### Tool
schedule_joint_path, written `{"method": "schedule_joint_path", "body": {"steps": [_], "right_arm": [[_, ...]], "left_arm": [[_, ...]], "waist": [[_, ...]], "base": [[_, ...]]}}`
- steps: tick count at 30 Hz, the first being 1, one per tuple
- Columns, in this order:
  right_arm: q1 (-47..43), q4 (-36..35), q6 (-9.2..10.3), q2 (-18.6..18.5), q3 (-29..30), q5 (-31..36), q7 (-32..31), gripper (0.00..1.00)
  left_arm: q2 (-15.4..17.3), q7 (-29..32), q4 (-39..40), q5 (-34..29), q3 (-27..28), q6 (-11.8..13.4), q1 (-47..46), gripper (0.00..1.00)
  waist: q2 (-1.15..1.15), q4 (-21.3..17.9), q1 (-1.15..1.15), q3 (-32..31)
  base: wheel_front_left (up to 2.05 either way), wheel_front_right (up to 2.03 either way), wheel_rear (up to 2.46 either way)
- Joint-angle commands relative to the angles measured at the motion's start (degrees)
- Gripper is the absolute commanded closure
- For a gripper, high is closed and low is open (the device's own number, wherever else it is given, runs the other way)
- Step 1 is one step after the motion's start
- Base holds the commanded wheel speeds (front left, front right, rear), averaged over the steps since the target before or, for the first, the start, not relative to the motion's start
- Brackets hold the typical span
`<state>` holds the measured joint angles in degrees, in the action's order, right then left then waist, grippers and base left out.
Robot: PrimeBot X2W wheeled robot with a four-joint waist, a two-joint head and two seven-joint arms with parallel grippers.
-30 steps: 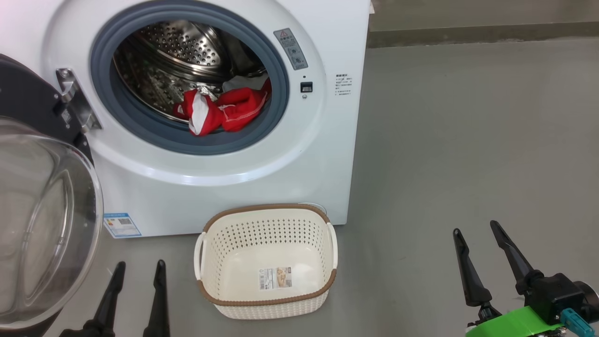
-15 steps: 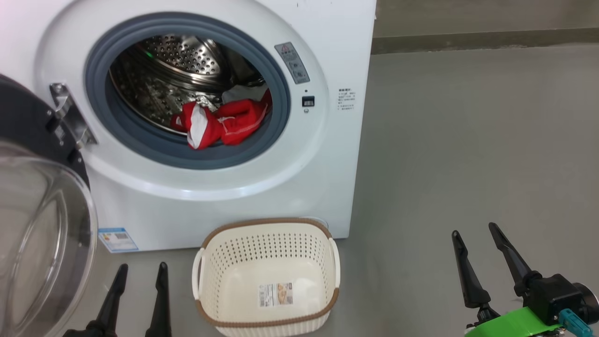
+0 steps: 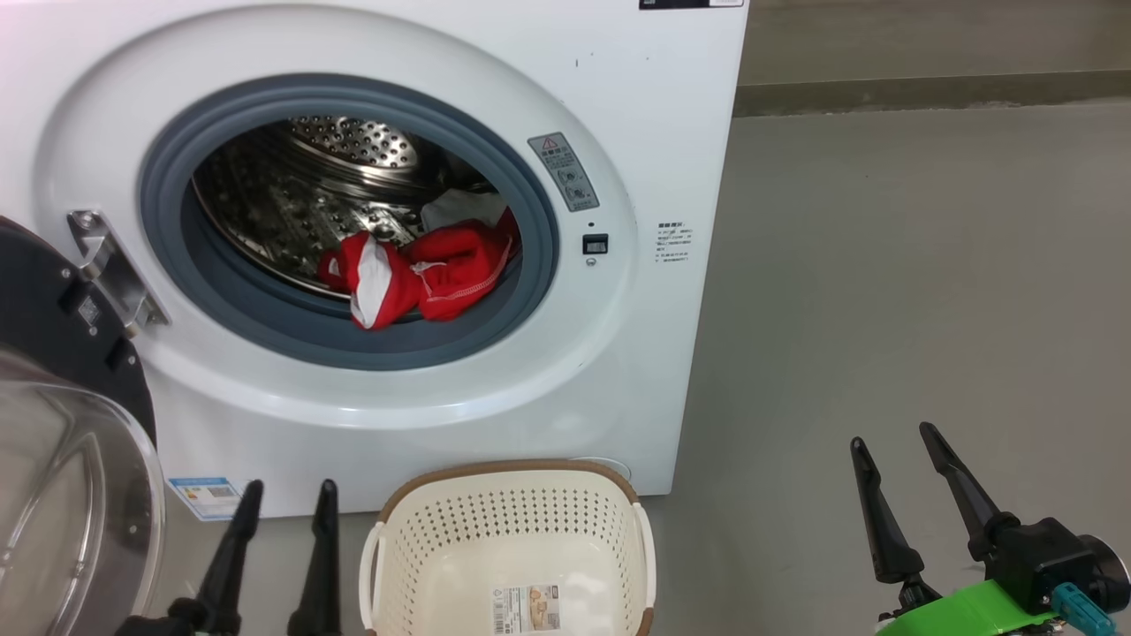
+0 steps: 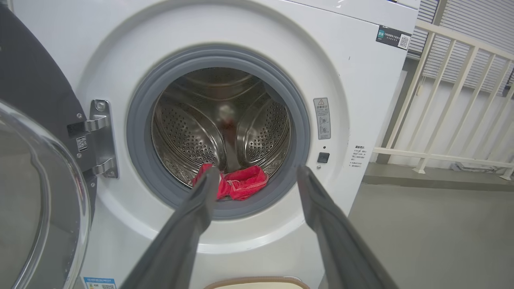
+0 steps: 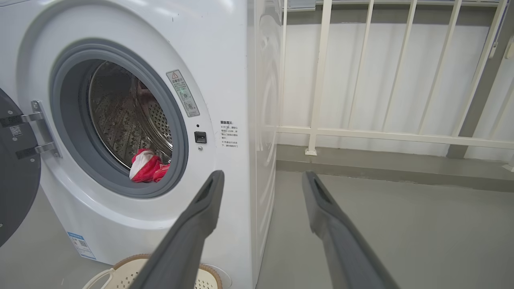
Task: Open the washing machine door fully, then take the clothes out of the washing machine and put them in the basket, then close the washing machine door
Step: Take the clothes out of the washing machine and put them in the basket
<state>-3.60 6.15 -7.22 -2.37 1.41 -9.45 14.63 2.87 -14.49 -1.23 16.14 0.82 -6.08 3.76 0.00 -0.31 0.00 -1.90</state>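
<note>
Clothes lie low at the front lip of the washing machine drum. The washing machine door is open, and the basket sits below. We expect soft, light, floppy fabric, so pinch the raised red fold. Left tool and right tool are both spread, empty and touching nothing.

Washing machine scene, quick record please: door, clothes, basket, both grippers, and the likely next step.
washing machine door: swung wide open on its hinge
clothes: red and white, in the drum, near the front lip of the washing machine
basket: on the floor before the machine, no clothes in its visible part
left gripper: open, empty, low beside the basket
right gripper: open, empty, over bare floor to the right
next step: probably reach into the drum for the clothes
</note>
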Motion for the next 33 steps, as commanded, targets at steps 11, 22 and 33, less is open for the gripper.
{"method": "schedule_joint_path", "body": {"steps": [11, 22, 33], "right_arm": [[1.8, -1.1, -0.26, -0.5, -1.2, 0.2, 0.4, 0.0], [1.7, -1.3, -0.26, -0.5, -1.5, 0.4, 0.4, 0.0], [2.9, -2.3, -0.26, -0.5, -1.8, 0.5, 0.4, 0.0]], "left_arm": [[0.7, -0.5, -0.9, -1.1, 2.4, -0.3, -2.1, 0.0], [0.4, -0.5, -2.6, -2.1, 3.2, 0.6, -2.9, 0.0], [0.2, -0.5, -3.0, -2.9, 2.3, 1.8, -5.7, 0.0]], "waist": [[0.0, -0.1, 0.0, 0.0], [0.0, 0.2, 0.0, 0.5], [0.0, 1.3, 0.0, 3.7]], "base": [[0.01, -0.01, 0.0], [0.0, 0.0, 0.0], [0.0, 0.0, 0.0]]}}
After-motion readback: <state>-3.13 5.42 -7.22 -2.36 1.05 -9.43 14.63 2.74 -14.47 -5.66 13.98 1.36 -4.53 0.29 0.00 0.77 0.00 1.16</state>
